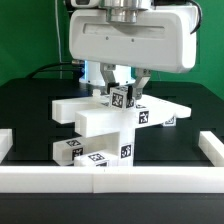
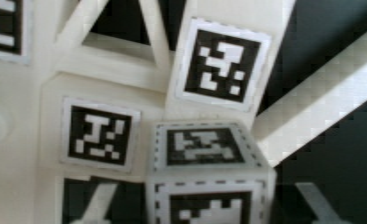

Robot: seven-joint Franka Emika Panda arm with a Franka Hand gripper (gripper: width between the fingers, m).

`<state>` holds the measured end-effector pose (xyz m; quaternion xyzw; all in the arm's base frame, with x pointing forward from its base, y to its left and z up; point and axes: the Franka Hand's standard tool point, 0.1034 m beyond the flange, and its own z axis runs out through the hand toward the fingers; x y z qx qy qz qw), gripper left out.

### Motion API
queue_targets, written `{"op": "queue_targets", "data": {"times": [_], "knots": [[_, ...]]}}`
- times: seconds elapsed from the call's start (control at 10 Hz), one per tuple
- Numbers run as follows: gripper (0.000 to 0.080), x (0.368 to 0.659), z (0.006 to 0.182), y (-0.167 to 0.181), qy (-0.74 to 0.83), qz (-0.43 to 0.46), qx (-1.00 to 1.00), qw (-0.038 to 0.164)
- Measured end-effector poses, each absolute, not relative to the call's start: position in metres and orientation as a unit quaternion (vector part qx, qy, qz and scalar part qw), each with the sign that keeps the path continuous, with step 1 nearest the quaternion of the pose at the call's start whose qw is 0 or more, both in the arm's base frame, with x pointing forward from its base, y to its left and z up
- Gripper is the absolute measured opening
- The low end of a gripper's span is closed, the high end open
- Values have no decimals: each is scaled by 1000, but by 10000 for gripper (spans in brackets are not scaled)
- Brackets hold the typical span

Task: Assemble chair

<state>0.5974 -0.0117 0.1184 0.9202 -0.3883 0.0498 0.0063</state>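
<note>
White chair parts stand stacked at the middle of the black table. Reading the exterior view as a clock face, one slab juts toward nine o'clock, another toward three, and a tagged upright column runs down toward six. The white border rail lies along the six o'clock edge, and its side arms run back at nine and three o'clock. The foot of the stack sits just beside the rail's long run, so little room is left there. Bare black surface lies free on both sides of the stack, between the slabs and the rail's arms, and behind it toward twelve o'clock as far as the robot's white base.

The gripper hangs straight down from twelve o'clock, its broad white body covering the top of the scene. Its jaws stand partly closed around the small tagged block at the top of the stack, one finger on each side and seemingly pressed against it.

Only the exterior view gives the rail and the table room. The wrist view is filled with close, blurred tags and white bars with dark table between them. Which part is which cannot be told there.
</note>
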Motion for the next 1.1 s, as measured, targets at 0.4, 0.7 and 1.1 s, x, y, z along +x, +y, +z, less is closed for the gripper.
{"op": "queue_targets", "data": {"times": [0.4,0.7,1.1], "knots": [[287,597,118,-11,-509,50,859,-1],[287,597,118,-11,-585,49,810,-6],[287,598,118,-9,-665,47,746,-15]]}}
